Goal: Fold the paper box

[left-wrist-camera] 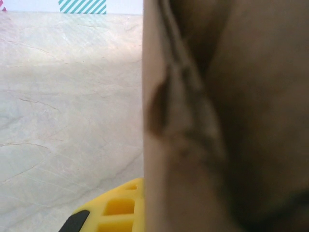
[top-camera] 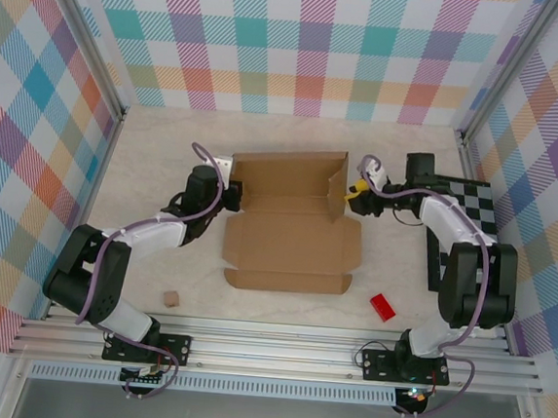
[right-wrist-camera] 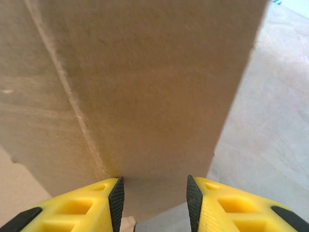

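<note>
The paper box (top-camera: pixel 291 239), a brown die-cut cardboard sheet, lies mid-table with its back panel and right side flap standing up. My left gripper (top-camera: pixel 229 197) is at the box's left edge. In the left wrist view one yellow finger (left-wrist-camera: pixel 113 208) presses against blurred cardboard (left-wrist-camera: pixel 217 121) that hides the other finger, so the jaws are shut on that flap. My right gripper (top-camera: pixel 359 190) is at the raised right flap. In the right wrist view the gripper (right-wrist-camera: pixel 154 198) stands open, and the flap (right-wrist-camera: pixel 145 87) rises just ahead with its lower edge between the pads, touching neither.
A tiny tan cube (top-camera: pixel 169 298) sits near the front left. A small red block (top-camera: pixel 382 307) lies front right. A checkerboard plate (top-camera: pixel 475 207) lies under the right arm. Plaid walls enclose the table on three sides.
</note>
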Controlling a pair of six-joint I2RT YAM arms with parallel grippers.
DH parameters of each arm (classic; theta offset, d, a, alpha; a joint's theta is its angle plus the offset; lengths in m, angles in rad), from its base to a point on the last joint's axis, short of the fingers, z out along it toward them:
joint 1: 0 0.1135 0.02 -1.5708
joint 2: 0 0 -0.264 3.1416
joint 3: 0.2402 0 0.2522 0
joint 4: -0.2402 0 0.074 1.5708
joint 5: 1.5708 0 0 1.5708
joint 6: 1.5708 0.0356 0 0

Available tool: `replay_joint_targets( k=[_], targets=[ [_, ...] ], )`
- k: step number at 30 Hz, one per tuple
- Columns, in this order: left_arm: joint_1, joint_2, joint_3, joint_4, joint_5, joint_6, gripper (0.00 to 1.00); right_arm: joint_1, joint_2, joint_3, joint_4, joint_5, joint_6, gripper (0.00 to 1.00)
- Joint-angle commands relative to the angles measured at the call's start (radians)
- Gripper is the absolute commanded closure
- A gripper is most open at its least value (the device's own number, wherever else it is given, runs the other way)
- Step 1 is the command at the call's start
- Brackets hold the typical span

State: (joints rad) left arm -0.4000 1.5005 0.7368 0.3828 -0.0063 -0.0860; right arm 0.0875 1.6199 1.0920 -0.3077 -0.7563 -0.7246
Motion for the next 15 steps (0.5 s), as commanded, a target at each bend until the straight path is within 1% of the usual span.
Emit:
replay_joint_targets(
  k=[1, 6, 9, 11, 15],
  targets=[
    [-0.039, 0.009, -0.053, 0.1, -0.052, 0.083, 1.0, 0.037, 0.018, -0.025, 0.08, 0.045, 0.037, 0.59],
    [-0.084, 0.032, -0.121, 0.196, -0.099, 0.141, 1.0, 0.054, 0.032, -0.079, 0.218, 0.204, 0.216, 0.58],
    [-0.114, 0.046, -0.137, 0.219, -0.116, 0.167, 1.0, 0.078, 0.033, -0.109, 0.27, 0.317, 0.285, 0.57],
    [-0.13, 0.057, -0.14, 0.221, -0.128, 0.175, 1.0, 0.091, 0.023, -0.125, 0.292, 0.334, 0.297, 0.56],
    [-0.144, 0.07, -0.151, 0.222, -0.149, 0.172, 1.0, 0.092, 0.018, -0.124, 0.274, 0.289, 0.299, 0.53]
  ],
)
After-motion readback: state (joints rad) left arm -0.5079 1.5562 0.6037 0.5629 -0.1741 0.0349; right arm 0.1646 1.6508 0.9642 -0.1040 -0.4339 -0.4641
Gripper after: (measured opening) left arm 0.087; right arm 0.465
